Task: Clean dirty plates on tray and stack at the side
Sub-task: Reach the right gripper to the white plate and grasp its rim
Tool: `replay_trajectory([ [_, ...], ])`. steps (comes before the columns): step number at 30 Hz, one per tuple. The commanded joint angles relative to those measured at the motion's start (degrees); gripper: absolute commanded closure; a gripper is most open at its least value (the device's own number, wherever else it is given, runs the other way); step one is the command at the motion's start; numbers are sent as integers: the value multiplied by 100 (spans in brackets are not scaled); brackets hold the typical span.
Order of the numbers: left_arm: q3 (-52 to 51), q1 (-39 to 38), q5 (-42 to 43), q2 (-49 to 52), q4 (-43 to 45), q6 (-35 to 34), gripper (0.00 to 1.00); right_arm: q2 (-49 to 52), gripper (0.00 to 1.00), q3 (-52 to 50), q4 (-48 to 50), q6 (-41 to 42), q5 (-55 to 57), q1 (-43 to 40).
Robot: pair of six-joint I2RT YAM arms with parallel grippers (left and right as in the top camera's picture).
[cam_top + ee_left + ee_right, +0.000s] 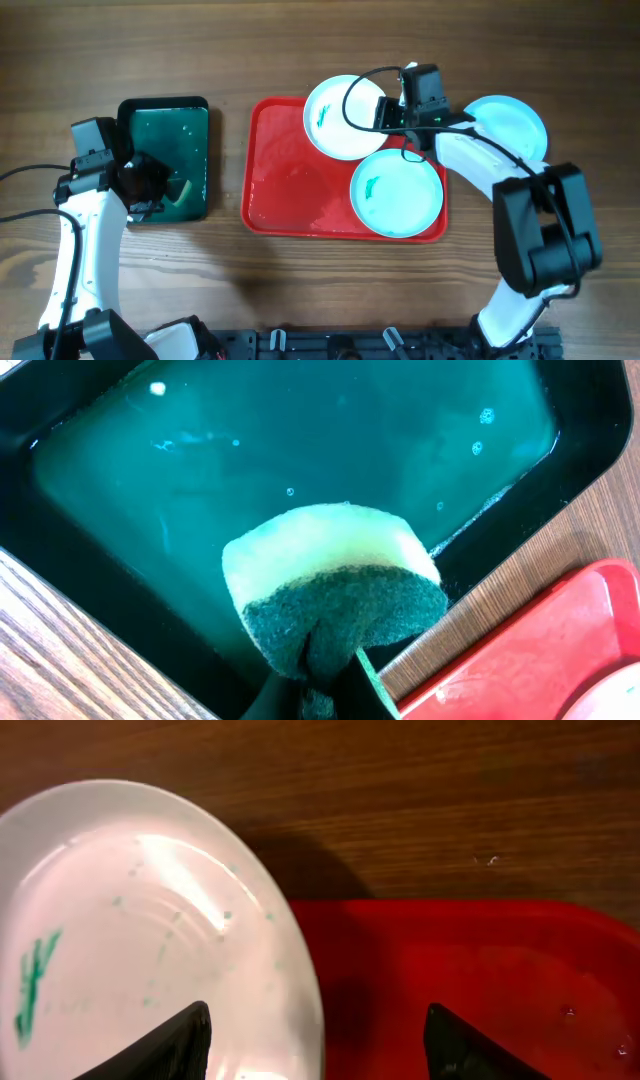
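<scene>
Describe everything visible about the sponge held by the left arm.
The sponge is a rounded block of pale yellow-green foam with a dark green scouring layer. The left gripper pinches it at that layer, which is creased. It hangs over the black-rimmed tray of greenish water; whether it touches the water cannot be told.

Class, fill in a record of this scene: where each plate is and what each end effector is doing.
white plate: overlapping red tray's far rim, smeared
turquoise plate: on red tray, smeared
second turquoise plate: on table, off the tray
left end effector: shut on sponge over green tray
right end effector: open, astride white plate's rim
</scene>
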Motion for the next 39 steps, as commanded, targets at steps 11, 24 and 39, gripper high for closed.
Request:
replay_trajectory([
  [11,-39,11,70,-94,37,28,96,496,74,7,74,116,-192,-2],
  [24,-42,-804,240,-90,343,509,96,494,96,9,101,48,-1777,903],
  [39,-42,-2376,240,-90,673,800,96,-39,95,9,-1366,-114,-931,1215],
])
